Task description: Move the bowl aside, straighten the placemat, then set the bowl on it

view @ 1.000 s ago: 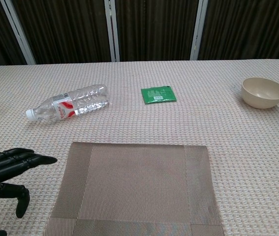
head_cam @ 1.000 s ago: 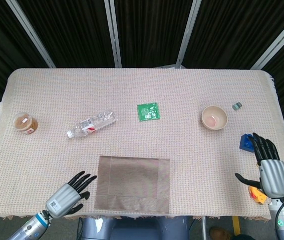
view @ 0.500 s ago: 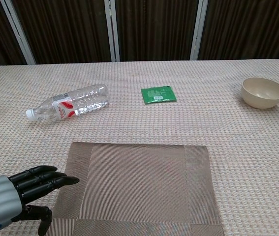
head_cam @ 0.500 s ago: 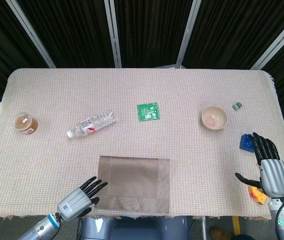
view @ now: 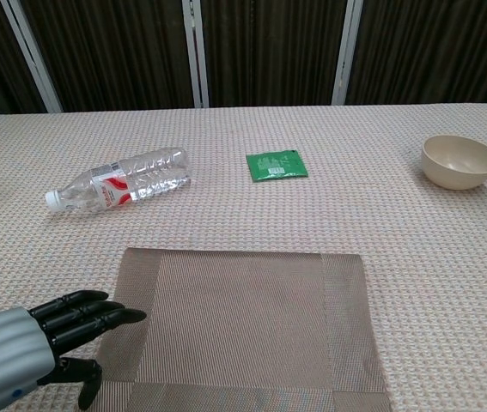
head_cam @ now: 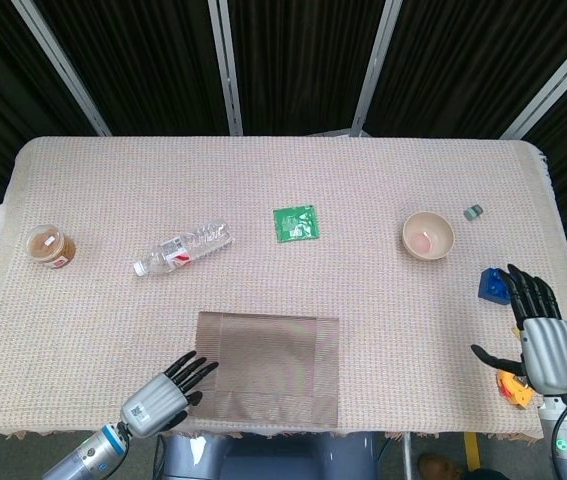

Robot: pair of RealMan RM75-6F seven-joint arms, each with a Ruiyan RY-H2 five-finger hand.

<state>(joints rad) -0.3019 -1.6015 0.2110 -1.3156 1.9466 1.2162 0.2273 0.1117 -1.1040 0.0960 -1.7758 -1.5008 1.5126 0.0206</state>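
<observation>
The beige bowl [head_cam: 428,235] [view: 459,160] stands at the right of the table, away from the mat. The brown woven placemat [head_cam: 268,370] [view: 243,326] lies flat at the front centre, square to the table edge. My left hand [head_cam: 163,394] [view: 63,330] rests open at the mat's front left corner, fingers stretched out with the tips over its left border. My right hand [head_cam: 538,335] is open near the right table edge, fingers pointing away from me, holding nothing; it is out of the chest view.
A clear water bottle [head_cam: 183,247] [view: 121,184] lies on its side left of centre. A green packet [head_cam: 295,223] [view: 276,164] lies mid-table. An orange-lidded jar [head_cam: 50,246] sits far left. A blue block [head_cam: 492,285], a small grey item [head_cam: 473,211] and a yellow-red toy [head_cam: 511,386] lie near the right hand.
My left hand has moved right and toward the front, from beside the mat to its front left corner. The right hand, bowl and mat have stayed where they were.
</observation>
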